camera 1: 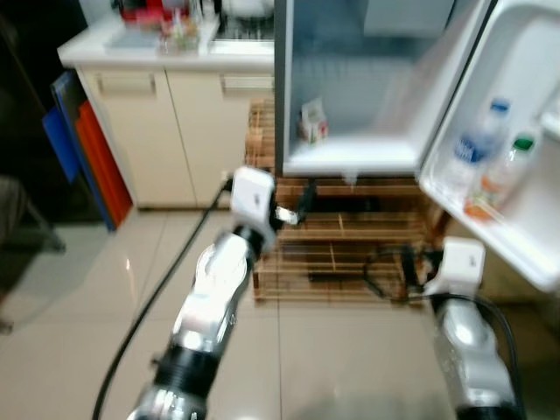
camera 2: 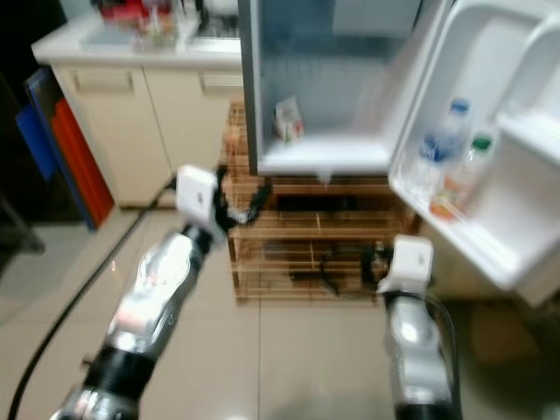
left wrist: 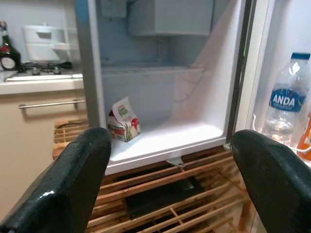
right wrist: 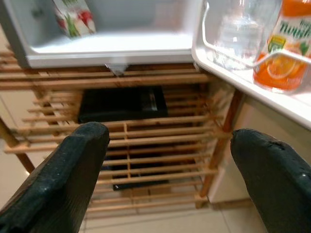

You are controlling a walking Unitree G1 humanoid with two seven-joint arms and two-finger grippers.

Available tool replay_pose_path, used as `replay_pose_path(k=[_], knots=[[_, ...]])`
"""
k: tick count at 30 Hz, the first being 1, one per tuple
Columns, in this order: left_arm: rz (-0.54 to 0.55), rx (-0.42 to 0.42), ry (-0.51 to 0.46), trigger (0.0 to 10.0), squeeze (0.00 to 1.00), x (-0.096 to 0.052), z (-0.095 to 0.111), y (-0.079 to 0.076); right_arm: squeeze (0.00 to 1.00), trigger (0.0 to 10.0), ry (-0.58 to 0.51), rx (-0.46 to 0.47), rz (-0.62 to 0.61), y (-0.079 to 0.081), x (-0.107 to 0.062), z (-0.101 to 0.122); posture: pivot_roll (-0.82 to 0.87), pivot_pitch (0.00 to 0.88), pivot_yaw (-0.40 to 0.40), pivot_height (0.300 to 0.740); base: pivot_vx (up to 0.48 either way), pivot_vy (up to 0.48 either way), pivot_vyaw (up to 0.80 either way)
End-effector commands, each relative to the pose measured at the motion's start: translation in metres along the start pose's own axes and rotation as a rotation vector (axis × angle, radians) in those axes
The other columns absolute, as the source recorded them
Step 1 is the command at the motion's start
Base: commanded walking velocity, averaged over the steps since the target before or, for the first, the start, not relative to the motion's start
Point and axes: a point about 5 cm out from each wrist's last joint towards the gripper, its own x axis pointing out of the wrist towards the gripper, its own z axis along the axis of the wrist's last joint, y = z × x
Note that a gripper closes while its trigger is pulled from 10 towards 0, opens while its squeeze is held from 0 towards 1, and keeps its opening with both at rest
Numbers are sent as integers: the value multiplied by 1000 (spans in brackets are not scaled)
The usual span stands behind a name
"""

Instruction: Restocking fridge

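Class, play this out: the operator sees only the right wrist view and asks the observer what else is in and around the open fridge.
Operator: Beyond the carton, what is higher inside the fridge?
Observer: A closed white inner compartment sits at the top; the carton stands alone on the fridge floor.
Operator: Is the water bottle capped?
Observer: Yes, the water bottle in the open door has a blue cap.
Operator: What is beside the fridge?
Observer: On the robot's left, a white counter with cream cabinets, and a dark bottle on it.
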Motion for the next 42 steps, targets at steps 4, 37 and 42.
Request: replay_pose_path(k=[4,37,42], knots=[[-31,-16,4,10000,0,-1,-1,-10,0,10000,4,-25,-12,-9,0,3,-188,0,7,740,307,-367,0],[-9,131,560,10000,0,-19,-82,14,0,10000,694,-112,-514,-131,-53,-95,-221,0,50,740,132,-153,0],[-24,214,642,10000,0,-27,-97,16,0,10000,446,-264,-707,-167,-22,-35,-223,0,52,740,0,0,0]])
